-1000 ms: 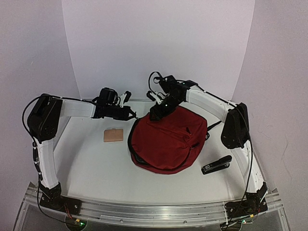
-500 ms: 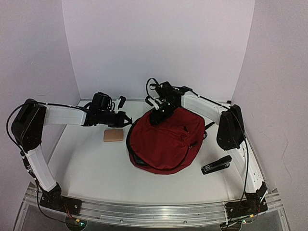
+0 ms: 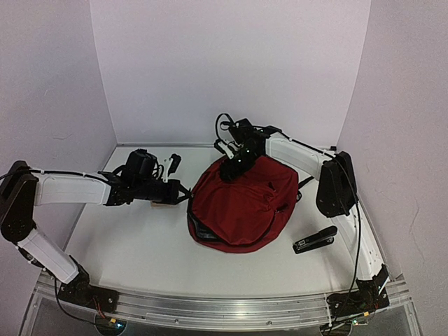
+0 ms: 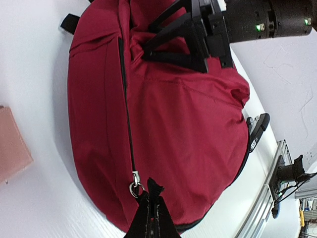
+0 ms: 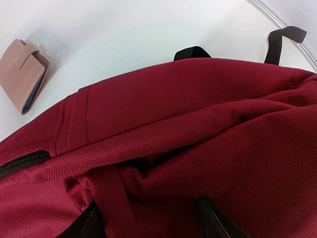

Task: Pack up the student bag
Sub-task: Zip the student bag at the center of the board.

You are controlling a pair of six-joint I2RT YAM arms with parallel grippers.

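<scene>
We see the student bag (image 3: 241, 210) lying in the middle of the table (image 3: 140, 238), with its dark red fabric bulging upward. The left gripper (image 3: 183, 192) is at the bag's left edge. In the left wrist view its jaws are clenched on the black zipper pull (image 4: 154, 189), just beside the small metal ring of the slider. Compared with one second ago, the left arm has swung outward and lower: its elbow is now near the left side of the top view, and the gripper has come nearer to the arms' bases along the bag's edge. The right gripper (image 3: 233, 168) stays at the far top of the bag, almost in the same place as before. Its jaws stand apart, but they are grasping a thick fold of the red fabric between them. The pink wallet (image 5: 22, 74), in plain sight before, is now mostly hidden under the left arm in the top view. The black stapler (image 3: 315, 239) has not moved.
</scene>
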